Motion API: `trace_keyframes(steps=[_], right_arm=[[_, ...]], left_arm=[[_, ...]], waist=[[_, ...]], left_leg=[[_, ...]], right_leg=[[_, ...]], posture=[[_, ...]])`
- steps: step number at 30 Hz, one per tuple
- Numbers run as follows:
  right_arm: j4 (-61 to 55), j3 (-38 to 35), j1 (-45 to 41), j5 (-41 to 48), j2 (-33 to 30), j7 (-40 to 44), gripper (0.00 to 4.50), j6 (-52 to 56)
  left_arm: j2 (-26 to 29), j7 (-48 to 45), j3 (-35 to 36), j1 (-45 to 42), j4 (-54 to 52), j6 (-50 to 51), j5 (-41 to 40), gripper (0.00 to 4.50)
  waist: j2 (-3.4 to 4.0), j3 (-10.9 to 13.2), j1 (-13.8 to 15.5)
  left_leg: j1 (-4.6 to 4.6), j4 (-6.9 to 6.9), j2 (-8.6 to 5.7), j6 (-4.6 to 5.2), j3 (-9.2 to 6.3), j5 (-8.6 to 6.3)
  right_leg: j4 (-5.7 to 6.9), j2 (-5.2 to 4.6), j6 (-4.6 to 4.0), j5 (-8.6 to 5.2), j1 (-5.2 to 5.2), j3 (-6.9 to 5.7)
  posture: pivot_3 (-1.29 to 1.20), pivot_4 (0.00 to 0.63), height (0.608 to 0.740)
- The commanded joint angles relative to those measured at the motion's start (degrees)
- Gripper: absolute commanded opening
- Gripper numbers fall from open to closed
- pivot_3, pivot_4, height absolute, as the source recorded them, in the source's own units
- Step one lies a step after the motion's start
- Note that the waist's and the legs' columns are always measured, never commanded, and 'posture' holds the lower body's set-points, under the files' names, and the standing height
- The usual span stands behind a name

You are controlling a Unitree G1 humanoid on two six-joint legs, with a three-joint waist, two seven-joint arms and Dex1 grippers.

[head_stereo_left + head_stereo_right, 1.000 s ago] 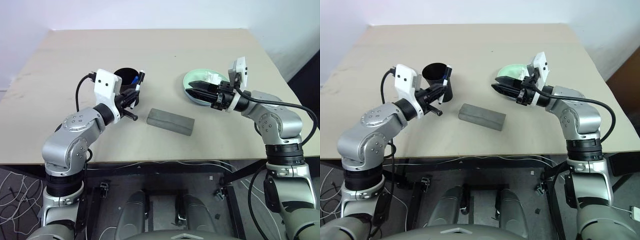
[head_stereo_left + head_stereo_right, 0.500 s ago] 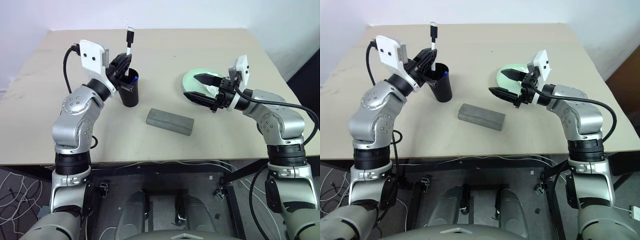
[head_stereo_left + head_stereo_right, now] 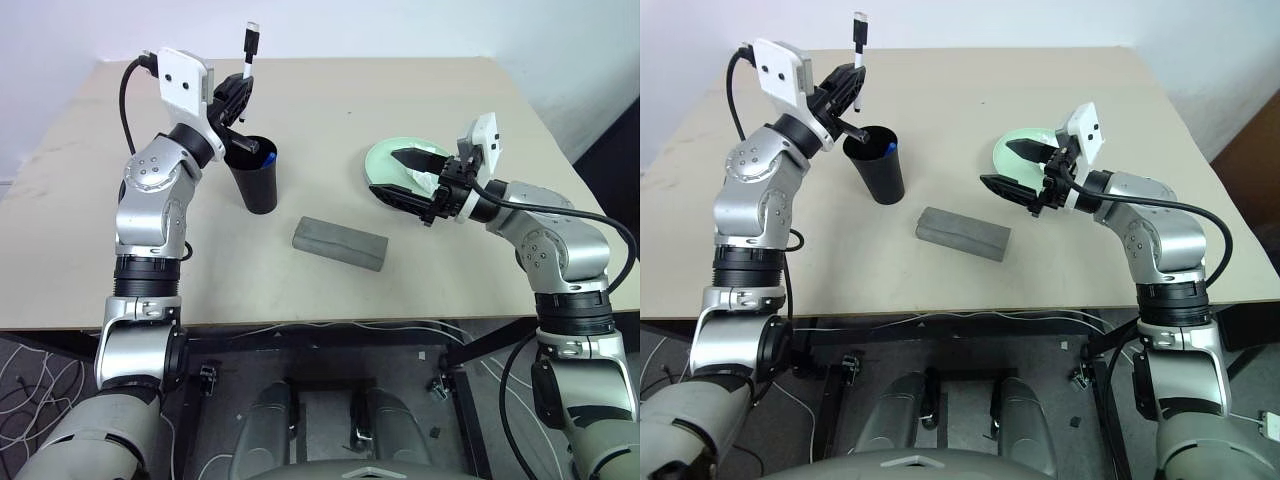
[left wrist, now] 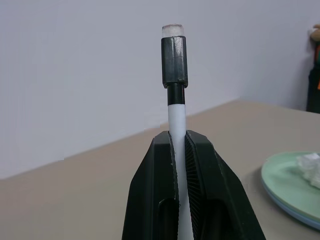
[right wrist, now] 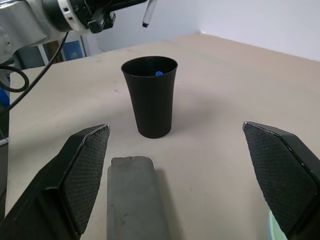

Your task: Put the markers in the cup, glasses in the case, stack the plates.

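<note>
The black-capped marker [image 3: 250, 48] is pinched upright in the left gripper [image 3: 238, 92], whose fingers are closed on its white barrel, cap end up, just above and behind the rim of the cup [image 3: 254, 178]. The cup stands on the worktop [image 3: 330, 110] and already holds the blue-capped marker [image 3: 269, 157], its cap showing at the rim. So one marker is in, and the second looks about to go in but is not yet released.

In front of the cup, the grey case [image 3: 340, 243] lies shut; the glasses cannot be seen, so whether they are inside cannot be told. To the right, the mint green plate [image 3: 385, 160] sits on the light blue plate [image 4: 290, 212], so the stack looks done, with a crumpled white tissue [image 4: 310, 167] on top. The right gripper [image 3: 412, 178] hovers at the near edge of the plates, fingers spread wide, holding nothing.
</note>
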Motion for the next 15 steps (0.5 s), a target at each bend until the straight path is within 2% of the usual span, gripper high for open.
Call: trace_keyframes(steps=[1,15], right_arm=[[-2.53,-1.58,-0.53,0.08,-0.96,-0.12,4.48,-1.09],[-2.06,-1.41,-0.68,-0.80,-0.86,-0.41,4.48,-2.09]], left_arm=[[0.15,-0.30,0.62,-0.73,2.06,-2.94,0.82,0.00],[-0.30,-0.77,0.81,1.71,5.15,-4.99,1.43,0.00]], waist=[[0.00,0.00,0.00],[0.00,0.00,-0.01]], left_leg=[[0.00,0.04,0.01,0.00,0.00,0.00],[-0.01,0.14,0.04,0.01,-0.02,-0.02]], right_leg=[[0.02,0.02,0.00,0.00,0.00,0.00],[0.04,-0.01,-0.01,0.00,0.03,0.00]], posture=[[0.00,0.150,0.721],[0.00,0.150,0.721]])
